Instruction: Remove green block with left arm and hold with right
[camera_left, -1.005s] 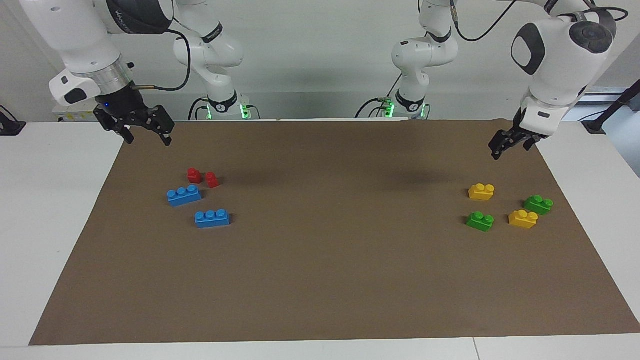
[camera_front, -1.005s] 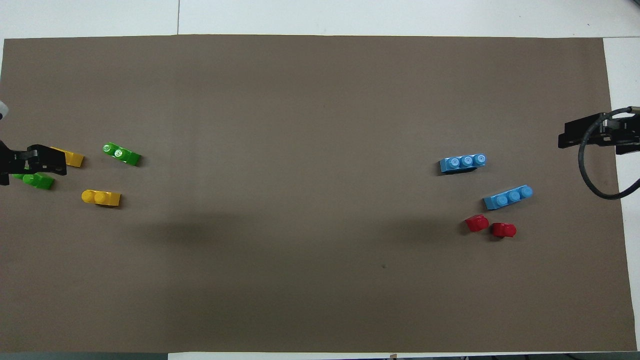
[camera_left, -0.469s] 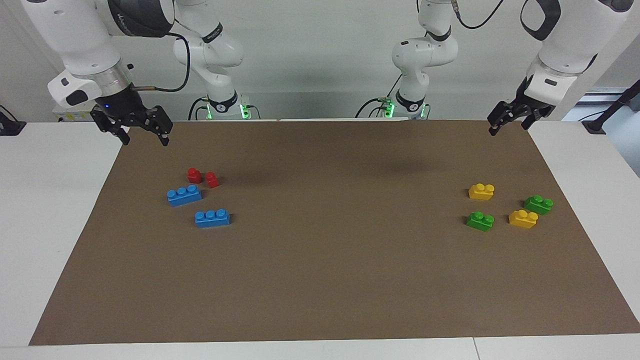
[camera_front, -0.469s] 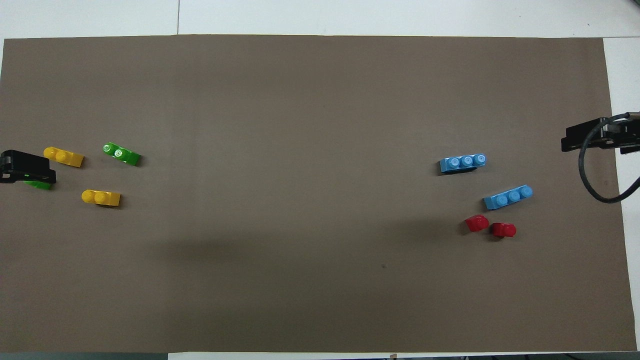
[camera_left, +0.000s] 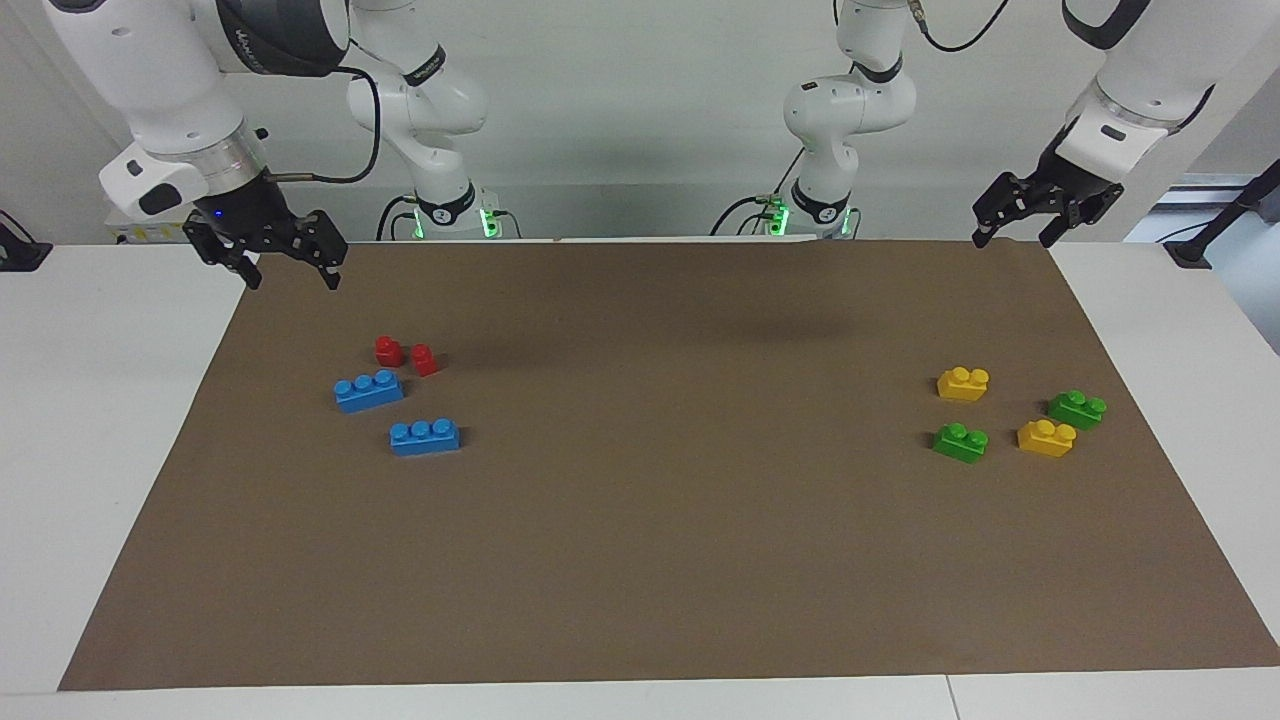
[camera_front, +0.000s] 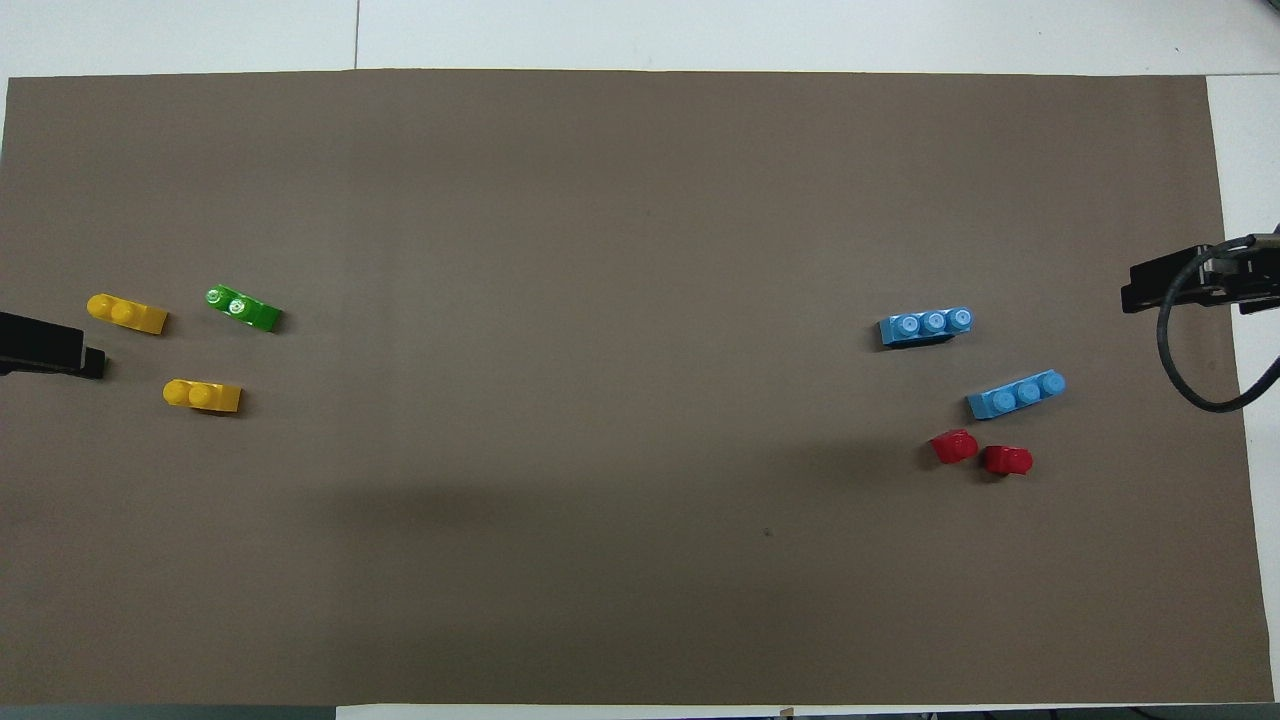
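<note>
Left gripper (camera_left: 1012, 224): mine, raised over the mat's edge at the left arm's end, fingers spread, nothing between them.
Right gripper (camera_left: 290, 266): also spread and empty, waiting over the mat's edge at the right arm's end, near the red blocks (camera_left: 405, 355) and blue bricks (camera_left: 425, 436).
Green block (camera_left: 960, 442): lying flat on the brown mat (camera_left: 640, 560), studs up, untouched, in a loose group of four toward the left arm's end.
Green twin (camera_left: 1077, 409): nearer that end of the table, just beside a yellow brick (camera_left: 1046, 438); in the overhead view my gripper covers it.
Other yellow brick (camera_left: 963, 383): nearer to the robots than the green block, apart from it.
Step in hand: as I judge it, choosing a green block to come down on.
How to do it well: I would centre over it, turn my fingers across its short sides, drop straight, and close without nudging the yellow neighbours.
Risk: the twin sits close to yellow, so the freer green block looks easier.
</note>
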